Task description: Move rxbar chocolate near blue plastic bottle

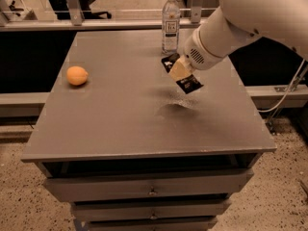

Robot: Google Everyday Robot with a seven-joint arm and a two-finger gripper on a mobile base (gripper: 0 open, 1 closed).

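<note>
You'll see a small round orange fruit (77, 75) resting on the left side of the flat grey bench (120, 124), above its drawers (151, 186).

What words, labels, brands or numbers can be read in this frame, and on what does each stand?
No text can be read here.
Label on the blue plastic bottle: dark print, too blurred to read.
Wrapper of the rxbar chocolate, clamped in the gripper above the table, in front of the bottle: small white lettering, too small to read.
The orange, table top and drawers: no text visible.
</note>
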